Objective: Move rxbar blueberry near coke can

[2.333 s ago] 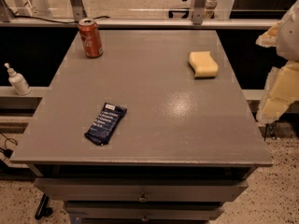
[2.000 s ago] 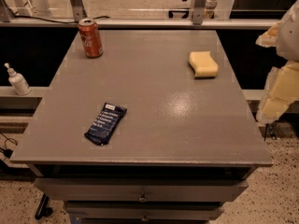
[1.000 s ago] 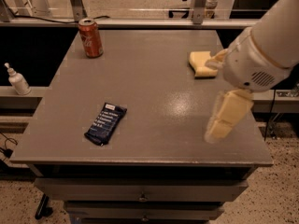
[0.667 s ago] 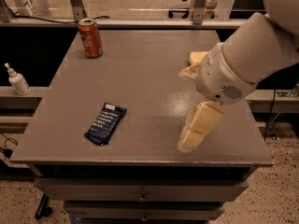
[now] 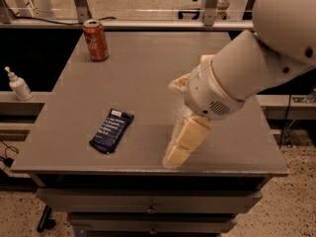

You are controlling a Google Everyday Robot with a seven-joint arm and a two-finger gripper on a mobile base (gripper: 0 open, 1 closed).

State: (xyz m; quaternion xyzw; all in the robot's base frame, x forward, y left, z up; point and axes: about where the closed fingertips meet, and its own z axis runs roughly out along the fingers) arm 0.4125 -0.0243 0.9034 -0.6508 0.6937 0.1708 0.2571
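Note:
The rxbar blueberry (image 5: 111,130), a dark navy bar with white print, lies flat at the front left of the grey table (image 5: 143,68). The coke can (image 5: 96,40) stands upright at the table's back left corner, far from the bar. My gripper (image 5: 181,143) hangs from the big white arm (image 5: 247,68) that reaches in from the right. It is low over the table's front edge, to the right of the bar and apart from it. It holds nothing that I can see.
A white pump bottle (image 5: 19,85) stands on a lower ledge left of the table. The arm covers the spot at the back right where the yellow sponge lay. Drawers (image 5: 148,209) sit under the tabletop. Metal frame legs stand behind the table.
The arm has swung in from the right edge across the table toward the front middle, and now covers the sponge. The bar and the can have not moved.

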